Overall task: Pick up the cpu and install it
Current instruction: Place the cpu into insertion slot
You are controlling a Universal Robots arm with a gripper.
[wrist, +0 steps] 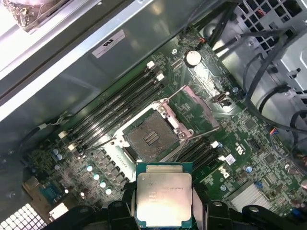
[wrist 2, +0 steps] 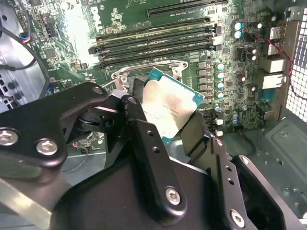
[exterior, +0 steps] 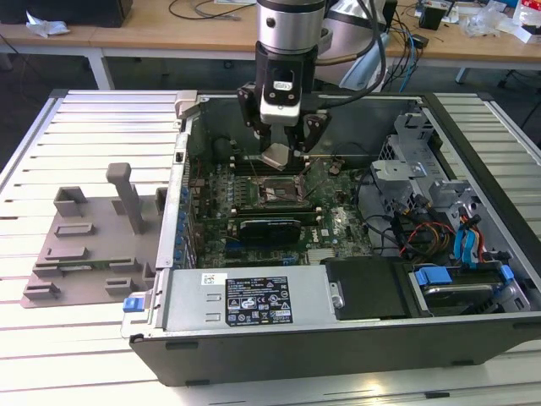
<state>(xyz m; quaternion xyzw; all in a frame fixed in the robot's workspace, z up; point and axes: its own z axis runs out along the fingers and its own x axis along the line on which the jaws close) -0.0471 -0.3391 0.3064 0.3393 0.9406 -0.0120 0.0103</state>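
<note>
**Cpu in the claw, above the open socket**

Underneath, a pale slatted metal table (exterior: 93, 127). Behind it, wooden workbenches (exterior: 152, 34) strewn with cables. On the table, an open computer case (exterior: 254, 355) lying on its side, green board (exterior: 338, 224) facing up. In the middle of that board, a square socket (exterior: 279, 193), uncovered, with its metal flap (wrist: 192, 108) swung back and lying right beside it.

Above the socket and apart from it, a black claw (exterior: 281, 150) at the end of the arm, closed on the cpu (exterior: 275, 158). Pinched by two opposite edges, silvery top showing, thin green rim around it. Held tilted in the exterior view, not touching the socket. In the first wrist view, clamped between the two fingers (wrist: 122, 215), with the bare contact field of the socket just beyond the cpu's far edge. In the second wrist view, held in front of the socket and hiding part of its frame.

Counted:
- one cpu
- one claw with two fingers
- one socket with one flap
- one case
- one grey plastic tray (exterior: 84, 245), well away from the socket, outside the case toward the exterior view's left
- four long dark slots (wrist 2: 153, 43) in a row just beside the socket, as seen in the second wrist view
</note>
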